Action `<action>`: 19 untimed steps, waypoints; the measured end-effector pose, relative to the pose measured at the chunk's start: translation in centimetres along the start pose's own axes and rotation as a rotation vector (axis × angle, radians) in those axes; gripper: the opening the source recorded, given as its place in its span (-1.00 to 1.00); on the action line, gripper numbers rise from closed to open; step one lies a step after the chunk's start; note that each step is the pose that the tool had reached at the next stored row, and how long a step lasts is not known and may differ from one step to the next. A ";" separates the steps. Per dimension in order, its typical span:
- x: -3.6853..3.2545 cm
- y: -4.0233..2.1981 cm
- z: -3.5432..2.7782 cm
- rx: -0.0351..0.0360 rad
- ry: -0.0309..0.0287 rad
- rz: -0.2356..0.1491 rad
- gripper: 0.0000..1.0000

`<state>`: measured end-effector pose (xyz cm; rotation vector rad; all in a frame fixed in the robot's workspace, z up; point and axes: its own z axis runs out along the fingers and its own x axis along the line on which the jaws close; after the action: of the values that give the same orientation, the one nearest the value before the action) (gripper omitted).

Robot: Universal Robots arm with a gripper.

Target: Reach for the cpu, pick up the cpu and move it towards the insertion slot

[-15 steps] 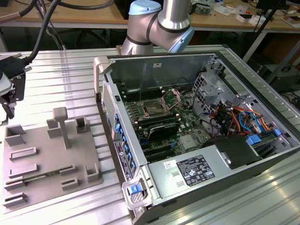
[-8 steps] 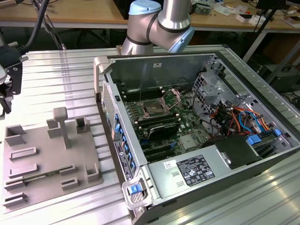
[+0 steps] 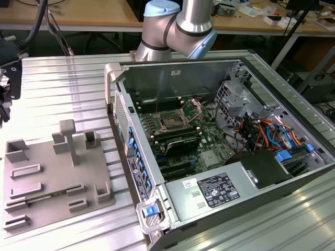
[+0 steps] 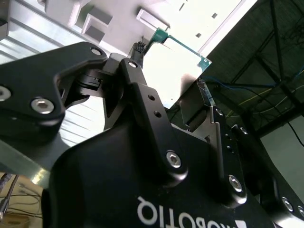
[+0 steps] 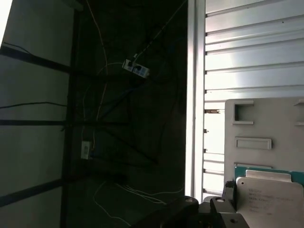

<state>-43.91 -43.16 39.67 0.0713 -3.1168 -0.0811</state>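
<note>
In the second wrist view the cpu (image 4: 173,66), a thin square chip with a bright silvery-white face and a green rim, sits between my black fingertips. My gripper (image 4: 172,78) is shut on the cpu, with one fingertip (image 4: 137,51) at one edge and the other at the opposite edge. The first wrist view has the cpu (image 5: 270,195) over the grey fixture plate (image 5: 259,118), close to the table's edge. In the exterior view the insertion slot (image 3: 170,122), a metal-framed square socket with a dark centre, lies inside the open computer case (image 3: 157,219), far from the fixture plate.
The grey fixture plate (image 3: 52,178) with raised blocks lies on the ribbed metal table at the exterior view's left. The case holds memory slots, cables and a power supply (image 3: 217,191). The arm's base and shoulder stand behind the case. Beyond the table edge (image 5: 194,95) is dark floor.
</note>
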 end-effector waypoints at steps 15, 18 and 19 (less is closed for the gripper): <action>0.05 0.13 -2.42 0.0001 0.0000 0.000 0.09; 0.05 0.13 -2.42 0.0001 -0.0001 0.000 0.09; 0.05 0.13 -2.42 0.0002 0.0000 0.000 0.09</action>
<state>-43.91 -43.16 42.09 0.0714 -3.1168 -0.0808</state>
